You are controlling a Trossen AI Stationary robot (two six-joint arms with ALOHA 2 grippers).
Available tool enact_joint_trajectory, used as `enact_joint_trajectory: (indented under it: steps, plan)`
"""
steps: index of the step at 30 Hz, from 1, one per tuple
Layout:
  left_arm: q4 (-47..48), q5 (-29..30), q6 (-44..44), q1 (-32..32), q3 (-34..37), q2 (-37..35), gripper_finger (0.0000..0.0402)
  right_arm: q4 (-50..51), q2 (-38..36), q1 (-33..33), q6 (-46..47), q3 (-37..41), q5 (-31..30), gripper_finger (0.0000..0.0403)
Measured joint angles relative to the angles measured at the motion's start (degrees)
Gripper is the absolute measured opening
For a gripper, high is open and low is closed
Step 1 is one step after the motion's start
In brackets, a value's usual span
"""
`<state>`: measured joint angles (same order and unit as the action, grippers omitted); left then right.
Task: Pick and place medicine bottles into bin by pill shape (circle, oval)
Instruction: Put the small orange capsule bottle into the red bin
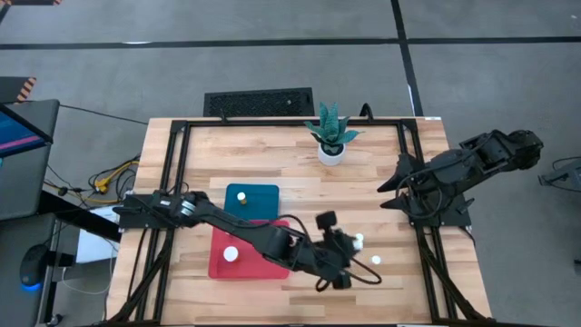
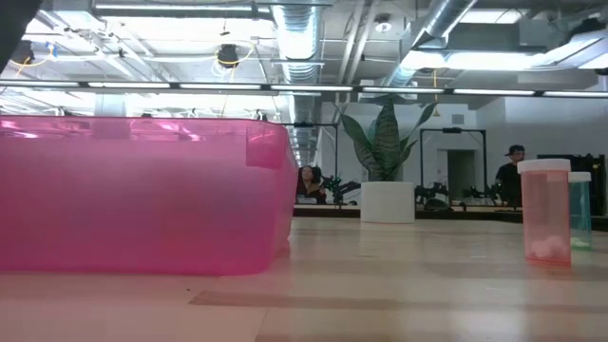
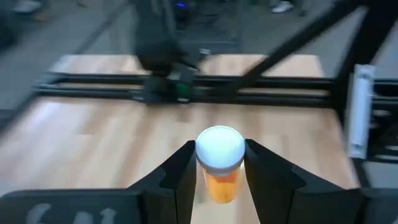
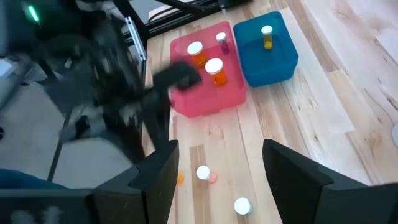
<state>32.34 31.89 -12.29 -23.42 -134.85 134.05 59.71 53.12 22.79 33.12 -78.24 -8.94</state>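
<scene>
The left gripper (image 3: pixel 219 177) grasps an upright amber-bodied, white-capped medicine bottle (image 3: pixel 220 163) between its fingers, above the wooden table (image 1: pixel 381 200) near its front edge, with the pink plastic bin (image 1: pixel 238 265) just beside it, while the right gripper (image 1: pixel 392 189) waits released by the right edge.

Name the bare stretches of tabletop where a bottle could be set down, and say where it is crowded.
Free: the wood left of the red bin, and between the plant pot and the blue bin. Crowded: right of the red bin, where the left gripper holds a bottle beside two loose bottles.
</scene>
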Motion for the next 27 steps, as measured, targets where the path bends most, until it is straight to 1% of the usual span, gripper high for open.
enact_joint_trajectory:
  steps: [5, 9, 11, 14, 18, 22, 23, 24, 26, 27]
  plan:
    - [7.74, 8.23, -0.17, -0.33, 0.02, -6.16, 0.0116, -0.03, -0.02, -0.04, -0.44, 0.0, -0.01, 0.024]
    - [16.27, 12.66, -6.98, -1.68, -0.04, -10.83, 0.0116, -0.03, 0.25, -0.04, -0.66, 0.0, -0.02, 0.024]
    - [20.81, 13.3, -10.77, -3.6, -0.02, -12.46, 0.0116, -0.06, 0.26, -0.04, -0.66, 0.01, -0.03, 0.024]
    - [29.19, 15.33, -18.9, -7.25, 0.07, -15.47, 0.0116, -0.03, 0.2, -0.04, -0.66, 0.02, -0.03, 0.024]
    - [41.6, 20.4, -32.66, -13.01, -0.04, -18.28, 0.0116, -0.04, 0.2, -0.04, -0.66, 0.02, -0.05, 0.024]
    - [57.83, 22.98, -52.97, -19.35, 0.11, -18.0, 0.0116, -0.11, 0.38, -0.04, -0.67, 0.0, -0.22, 0.024]
    - [58.04, 23.76, -56.81, -20.63, 0.82, -17.8, 0.0116, -0.16, 0.54, -0.04, -0.72, 0.0, -0.41, 0.024]
    - [56.79, 24.44, -58.05, -21.68, 2.52, -17.8, 0.0116, -0.18, 0.62, -0.04, -0.81, 0.0, -0.51, 0.024]
    - [56.5, 24.23, -60.63, -23.72, 5.7, -17.33, 0.0116, -0.17, 0.77, -0.04, -0.8, 0.02, -0.52, 0.024]
    - [55.98, 23.55, -63.7, -24.17, 7.35, -16.94, 0.0116, -0.23, 1.1, -0.04, -0.79, 0.0, -0.58, 0.024]
